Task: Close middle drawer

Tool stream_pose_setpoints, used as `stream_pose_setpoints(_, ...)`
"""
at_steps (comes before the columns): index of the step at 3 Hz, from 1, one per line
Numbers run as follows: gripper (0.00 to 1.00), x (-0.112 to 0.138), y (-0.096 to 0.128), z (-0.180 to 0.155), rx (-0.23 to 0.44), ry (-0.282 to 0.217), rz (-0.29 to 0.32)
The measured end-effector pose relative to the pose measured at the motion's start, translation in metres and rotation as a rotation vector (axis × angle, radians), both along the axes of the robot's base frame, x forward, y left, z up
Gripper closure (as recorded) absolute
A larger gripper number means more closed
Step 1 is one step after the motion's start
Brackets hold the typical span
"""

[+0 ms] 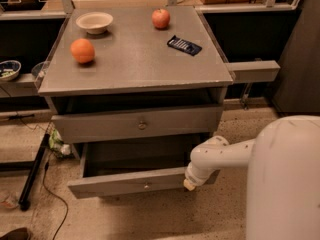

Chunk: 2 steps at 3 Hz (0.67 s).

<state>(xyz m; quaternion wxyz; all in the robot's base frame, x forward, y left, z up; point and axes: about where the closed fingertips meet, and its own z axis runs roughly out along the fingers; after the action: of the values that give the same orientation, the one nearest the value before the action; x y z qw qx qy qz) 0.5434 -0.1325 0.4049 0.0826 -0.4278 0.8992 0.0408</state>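
Note:
The middle drawer [125,183] is pulled out from the grey cabinet [135,59]. Its narrow grey front has a small round knob [146,185], and its dark inside [140,156] shows. Above it the taller drawer front with a brassy knob [142,125] sits nearly flush. My gripper [189,184] is at the end of the white arm [220,154]. It is against the right end of the middle drawer's front, low near the floor. The lowest drawer is hidden.
On the cabinet top are an orange [82,50], an apple [161,18], a white bowl [94,22] and a dark blue packet [184,45]. A black stand leg [32,171] and a cable lie on the floor at left. My white body [285,179] fills the lower right.

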Motion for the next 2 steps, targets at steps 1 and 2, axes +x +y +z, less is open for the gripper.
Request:
stream_pose_setpoints(1, 1.00, -0.0016, 0.0003, 0.0000, 0.000, 0.000, 0.000)
stream_pose_setpoints(2, 1.00, 0.0073, 0.0011, 0.0028, 0.002, -0.026, -0.024)
